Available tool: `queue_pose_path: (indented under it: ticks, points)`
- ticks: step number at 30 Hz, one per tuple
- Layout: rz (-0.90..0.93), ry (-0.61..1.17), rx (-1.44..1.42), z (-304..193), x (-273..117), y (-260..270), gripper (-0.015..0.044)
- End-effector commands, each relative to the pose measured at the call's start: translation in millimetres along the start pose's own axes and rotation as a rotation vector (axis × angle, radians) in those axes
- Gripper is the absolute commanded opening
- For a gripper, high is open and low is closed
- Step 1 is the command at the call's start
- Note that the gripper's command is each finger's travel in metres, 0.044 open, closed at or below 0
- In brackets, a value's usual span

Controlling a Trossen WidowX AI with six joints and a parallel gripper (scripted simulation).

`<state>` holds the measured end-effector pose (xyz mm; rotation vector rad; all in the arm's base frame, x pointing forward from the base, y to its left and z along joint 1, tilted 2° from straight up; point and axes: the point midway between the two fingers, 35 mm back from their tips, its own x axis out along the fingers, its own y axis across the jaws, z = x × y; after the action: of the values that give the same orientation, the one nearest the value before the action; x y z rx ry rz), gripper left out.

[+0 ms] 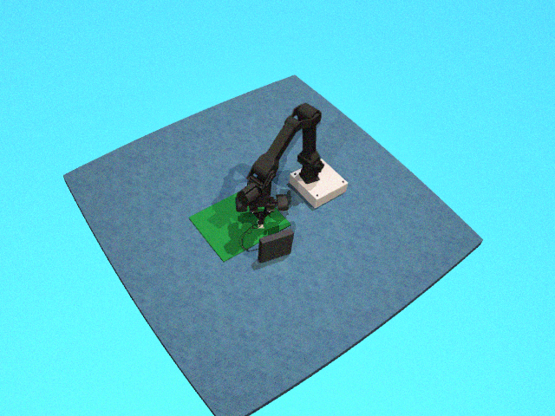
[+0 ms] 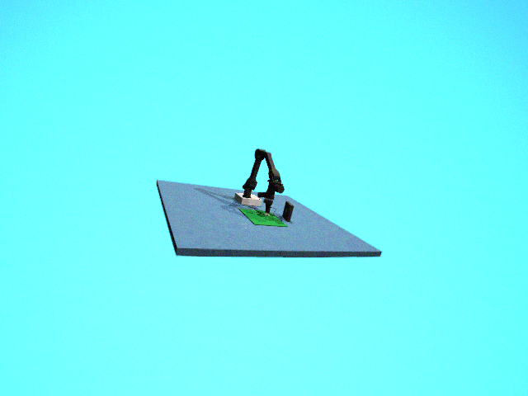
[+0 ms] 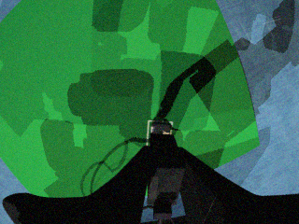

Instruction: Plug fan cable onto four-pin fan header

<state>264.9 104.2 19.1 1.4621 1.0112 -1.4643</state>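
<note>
The green board lies flat on the table. My gripper points down over it, shut on the fan's plug, low at the board. A thin white outline surrounds the plug's spot in the wrist view. The fingers hide most of the plug, and the header pins cannot be made out. How deep the plug sits cannot be told. The dark cable loops from the plug to the fan.
The fan stands upright as a dark square block beside the board's edge, close to my gripper. The arm's white base stands on the blue table behind the board. Arm shadows darken parts of the board.
</note>
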Motion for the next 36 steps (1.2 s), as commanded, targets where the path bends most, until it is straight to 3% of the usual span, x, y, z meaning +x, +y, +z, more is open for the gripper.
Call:
queue_pose_path:
  ticks: [1,21,31,34,36]
  points:
    - [0.001,0.0,-0.004,0,2,0,0.0]
    - [0.001,0.0,-0.004,0,16,0,0.0]
    - [-0.003,0.001,0.0,0,14,-1,0.026]
    - [-0.003,0.001,0.0,0,11,0,0.026]
    - [-0.001,0.001,-0.002,-1,-14,0,0.026]
